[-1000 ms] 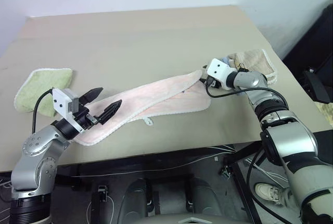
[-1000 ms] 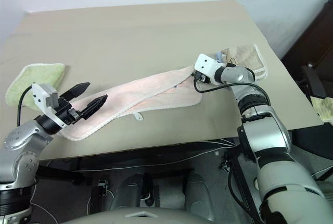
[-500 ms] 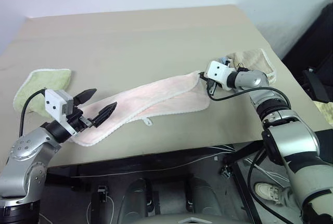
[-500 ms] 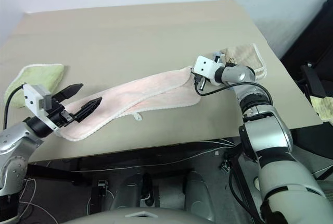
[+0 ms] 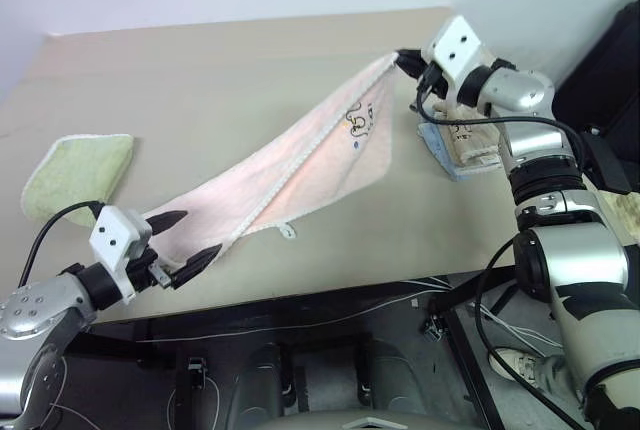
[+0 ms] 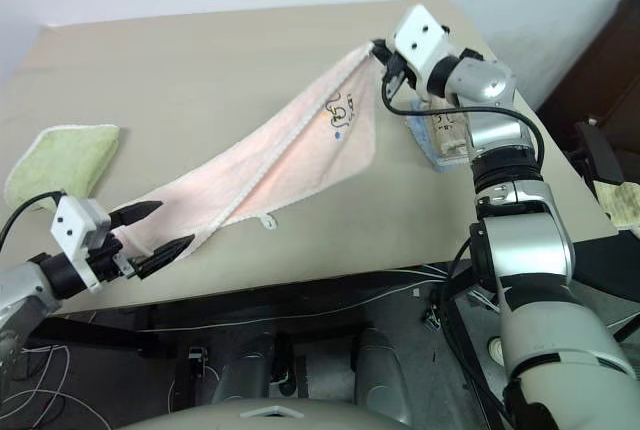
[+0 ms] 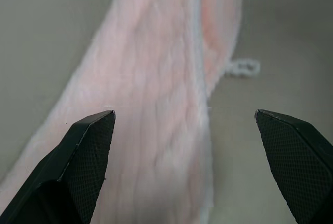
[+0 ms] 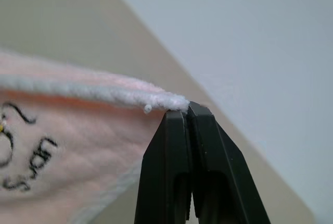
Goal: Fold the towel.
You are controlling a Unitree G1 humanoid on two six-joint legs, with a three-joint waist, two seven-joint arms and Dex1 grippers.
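The pale pink towel [image 5: 300,155] stretches diagonally across the tabletop [image 5: 220,70], from the lower left of the frame up to the upper right. Its upper right corner is lifted off the surface, pinched in the clenched right claw [image 5: 400,54]; a dark printed mark [image 5: 357,120] shows just below that corner. The lower left end lies on the tabletop, and a small white loop tag [image 5: 287,231] sticks out from the near edge. The left claw [image 5: 188,238] is released, fingers spread, hovering over that lower end. A light green towel [image 5: 75,172] lies at the left edge, and folded tan and blue towels [image 5: 462,143] sit under the right arm.
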